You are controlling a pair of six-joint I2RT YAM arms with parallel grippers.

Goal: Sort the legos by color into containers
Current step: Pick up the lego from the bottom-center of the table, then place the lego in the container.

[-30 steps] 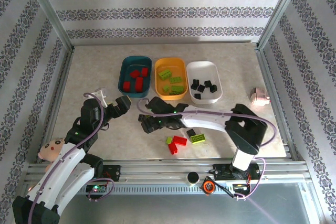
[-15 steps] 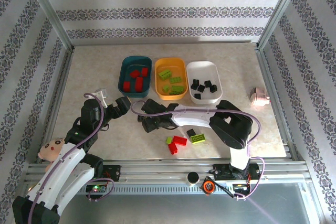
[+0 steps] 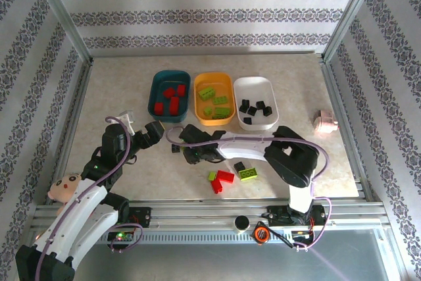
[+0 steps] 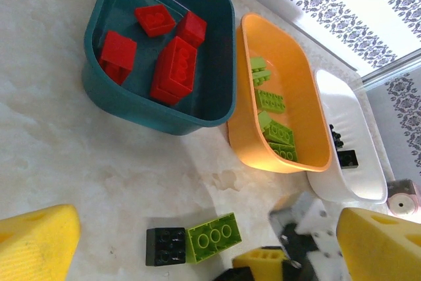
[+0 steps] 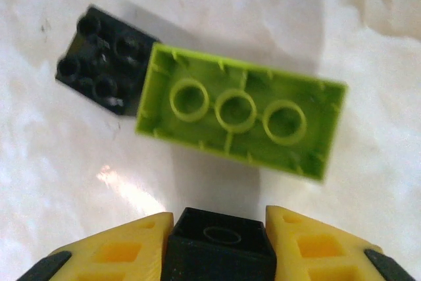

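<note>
My right gripper (image 5: 220, 241) is shut on a small black lego (image 5: 220, 238) and hangs just above the table. Below it lie another black lego (image 5: 105, 57), studs up, and a lime green lego (image 5: 240, 120), studs down, touching end to end. From above, the right gripper (image 3: 191, 153) sits left of centre, below the orange-yellow tray (image 3: 196, 97). My left gripper (image 3: 154, 129) is open, aimed at the same pair of legos (image 4: 214, 236). The teal tray (image 4: 131, 106) holds red legos, the orange-yellow tray (image 4: 263, 153) green ones, the white tray (image 4: 342, 182) black ones.
Loose red (image 3: 225, 177), green (image 3: 248, 174) and black (image 3: 239, 166) legos lie near the front middle. A doll's head (image 3: 66, 187) rests at the left arm's base. A small pink object (image 3: 325, 122) sits by the right rail.
The right arm's elbow has swung in toward the centre while its gripper stayed near the same spot. The left arm has barely moved.
</note>
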